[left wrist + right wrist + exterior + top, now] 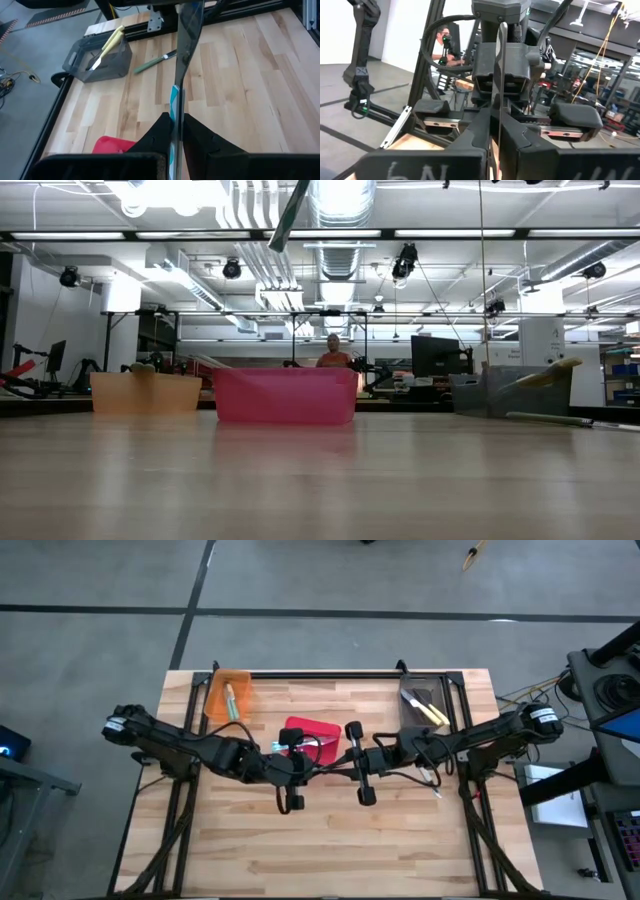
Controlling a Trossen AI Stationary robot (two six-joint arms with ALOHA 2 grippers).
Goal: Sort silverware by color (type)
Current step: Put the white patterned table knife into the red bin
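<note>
Pale wood-plank table (330,840), matt; translucent plastic bins (285,395); utensil (186,45) w/ shiny metal end.

Wooden table (330,840), bare planks at the near side. Three bins in the far half: orange bin (228,693) at left, red bin (311,733) centre, grey bin (424,706) at right. Person (333,354) seated in the room behind.

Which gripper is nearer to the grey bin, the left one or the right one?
The right gripper: it is mid-table on the side of the grey bin. The left gripper is farther, by the red bin.
</note>
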